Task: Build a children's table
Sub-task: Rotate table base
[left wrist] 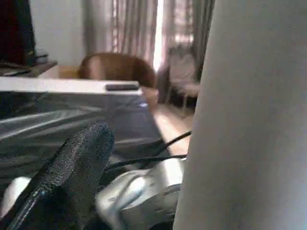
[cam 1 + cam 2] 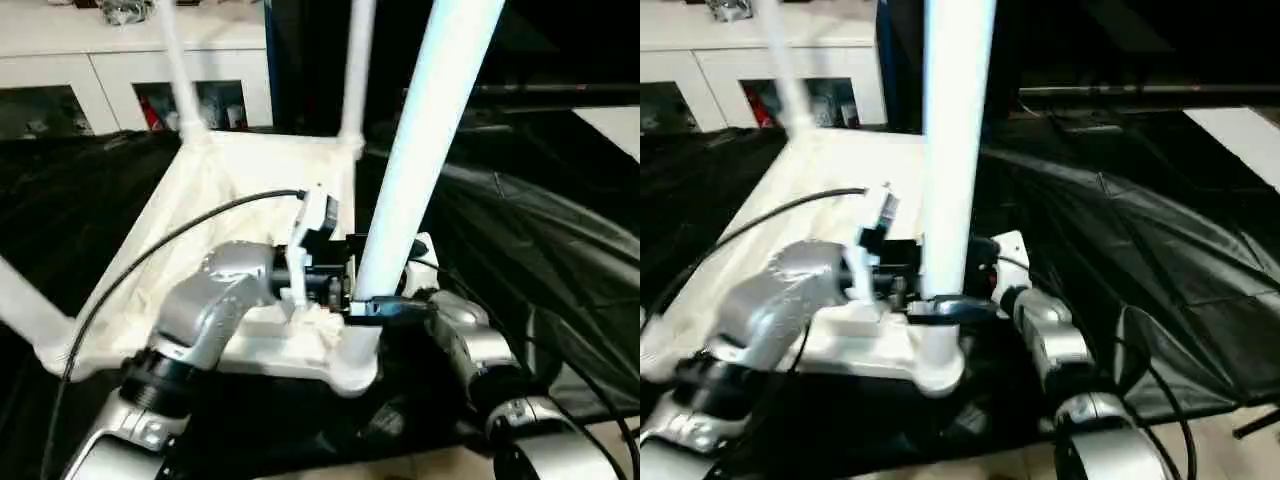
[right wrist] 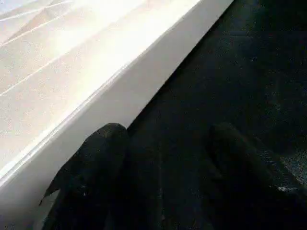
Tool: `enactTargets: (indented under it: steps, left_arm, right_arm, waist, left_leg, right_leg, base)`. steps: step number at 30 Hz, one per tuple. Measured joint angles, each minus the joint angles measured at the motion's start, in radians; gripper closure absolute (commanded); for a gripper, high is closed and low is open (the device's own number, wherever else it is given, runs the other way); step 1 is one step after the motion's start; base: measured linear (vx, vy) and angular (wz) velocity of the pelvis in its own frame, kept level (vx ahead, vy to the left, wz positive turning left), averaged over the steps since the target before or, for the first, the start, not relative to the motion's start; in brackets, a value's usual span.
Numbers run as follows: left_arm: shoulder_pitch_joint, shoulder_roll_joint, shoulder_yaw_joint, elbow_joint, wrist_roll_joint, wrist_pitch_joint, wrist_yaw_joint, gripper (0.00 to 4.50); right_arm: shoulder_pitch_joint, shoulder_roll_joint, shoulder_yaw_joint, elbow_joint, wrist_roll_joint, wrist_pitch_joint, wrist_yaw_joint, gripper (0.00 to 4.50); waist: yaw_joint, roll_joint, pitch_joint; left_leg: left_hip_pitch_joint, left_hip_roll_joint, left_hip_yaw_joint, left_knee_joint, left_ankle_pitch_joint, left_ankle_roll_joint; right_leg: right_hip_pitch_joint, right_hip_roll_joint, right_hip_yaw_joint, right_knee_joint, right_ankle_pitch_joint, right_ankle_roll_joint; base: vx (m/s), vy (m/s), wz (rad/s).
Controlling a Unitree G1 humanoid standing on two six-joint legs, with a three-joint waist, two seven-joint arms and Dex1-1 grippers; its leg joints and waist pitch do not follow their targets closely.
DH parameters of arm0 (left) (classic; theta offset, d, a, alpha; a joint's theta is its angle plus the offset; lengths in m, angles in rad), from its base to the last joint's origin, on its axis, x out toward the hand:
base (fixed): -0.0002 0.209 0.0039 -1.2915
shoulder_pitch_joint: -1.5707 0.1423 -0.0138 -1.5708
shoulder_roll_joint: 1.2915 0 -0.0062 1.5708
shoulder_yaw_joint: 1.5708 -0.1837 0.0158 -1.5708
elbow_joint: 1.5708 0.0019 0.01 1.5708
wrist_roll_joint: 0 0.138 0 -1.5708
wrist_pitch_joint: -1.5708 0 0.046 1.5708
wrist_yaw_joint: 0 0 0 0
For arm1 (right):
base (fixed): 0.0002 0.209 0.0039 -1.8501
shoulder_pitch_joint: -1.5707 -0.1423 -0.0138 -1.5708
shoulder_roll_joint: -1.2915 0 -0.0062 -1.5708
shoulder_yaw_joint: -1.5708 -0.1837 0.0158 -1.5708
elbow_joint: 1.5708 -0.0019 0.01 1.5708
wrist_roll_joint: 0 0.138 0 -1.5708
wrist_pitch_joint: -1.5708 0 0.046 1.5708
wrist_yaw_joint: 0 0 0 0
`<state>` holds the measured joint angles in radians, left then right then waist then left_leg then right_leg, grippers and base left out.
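White plastic children's table top (image 2: 240,190) lies inverted on black-draped table (image 2: 560,260); four white tapered legs (image 2: 425,140) are seen socketed. Left gripper (image 2: 345,280) stands wide beside the near leg; right gripper (image 3: 158,182) part-open, empty. Seating check and righting are judged outstanding.

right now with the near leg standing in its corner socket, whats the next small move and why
Probably close the left pincer on the near leg and press it down. The leg stands a little tilted in the near corner socket of the upturned top, and the left pincer sits open right beside its base. The right pincer hangs open by the top's edge, holding nothing.
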<state>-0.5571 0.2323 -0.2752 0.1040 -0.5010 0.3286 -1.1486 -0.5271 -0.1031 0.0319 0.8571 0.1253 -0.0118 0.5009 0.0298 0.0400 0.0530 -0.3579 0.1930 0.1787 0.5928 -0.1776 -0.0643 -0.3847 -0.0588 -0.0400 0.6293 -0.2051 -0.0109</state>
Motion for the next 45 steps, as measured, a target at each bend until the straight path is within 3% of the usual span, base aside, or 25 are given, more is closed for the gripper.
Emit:
enactTargets:
  steps: [6,10,13,16,23,34,45]
  left_arm:
    - [0.034,0.098,0.003,0.012,0.051,-0.063,-0.032,0.03]
    - [0.085,0.175,0.001,0.024,0.109,-0.13,-0.069,0.03]
    - [0.113,0.233,0.002,0.05,0.133,-0.134,-0.095,0.03]
    - [0.117,0.289,-0.068,0.072,0.192,-0.151,-0.161,0.21]
    - [0.073,0.272,-0.144,0.223,0.376,-0.265,-0.098,0.74]
    - [0.056,0.273,-0.153,0.23,0.395,-0.248,-0.112,1.68]
    - [0.121,0.298,-0.133,0.127,0.41,-0.222,-0.068,2.23]
  right_arm:
    - [0.089,-0.104,0.0,-0.169,0.021,0.029,0.092,1.34]
    - [0.187,-0.218,0.02,-0.404,0.042,0.098,0.231,1.34]
    - [0.231,-0.286,0.019,-0.472,0.043,0.14,0.287,1.34]
    - [0.298,-0.377,0.058,-0.605,0.061,0.21,0.385,1.34]
    - [0.366,-0.49,0.091,-0.814,0.101,0.335,0.504,1.34]
    - [0.394,-0.554,0.098,-0.967,0.136,0.449,0.546,1.34]
    - [0.397,-0.567,0.1,-0.973,0.125,0.463,0.527,1.34]
  waist:
    - [0.003,0.0,0.001]
    - [0.009,-0.004,0.002]
    - [0.01,-0.006,0.004]
    - [0.017,-0.006,0.004]
    - [0.029,-0.007,0.004]
    - [0.028,-0.003,0.002]
    - [0.029,-0.004,0.001]
  left_leg:
    - [0.0,0.0,-0.002,-0.001,0.0,0.0]
    - [0.0,-0.001,-0.002,-0.001,0.0,0.0]
    - [-0.001,-0.001,-0.002,-0.001,0.0,0.0]
    - [-0.002,-0.001,-0.002,-0.002,0.0,0.0]
    - [-0.006,-0.001,-0.002,-0.001,0.0,0.001]
    - [-0.007,-0.001,-0.002,-0.001,-0.001,0.001]
    - [-0.008,-0.001,-0.002,-0.002,-0.001,0.001]
  right_leg:
    - [0.0,0.0,0.0,0.001,0.001,-0.001]
    - [0.0,0.0,0.0,0.0,-0.001,0.003]
    - [0.0,0.0,0.0,-0.001,-0.003,0.005]
    - [0.0,0.0,0.001,-0.003,-0.003,0.006]
    - [-0.001,0.0,0.0,-0.007,-0.002,0.003]
    - [-0.001,0.0,0.0,-0.008,-0.001,0.003]
    - [-0.001,-0.001,-0.001,-0.01,-0.002,0.003]
  base:
    - [0.0,0.0,0.0]
    - [0.0,0.0,0.0]
    - [0.0,0.0,0.0]
    - [0.0,0.0,0.0]
    - [0.0,0.0,0.0]
    - [0.0,0.0,0.0]
    - [0.0,0.0,0.0]
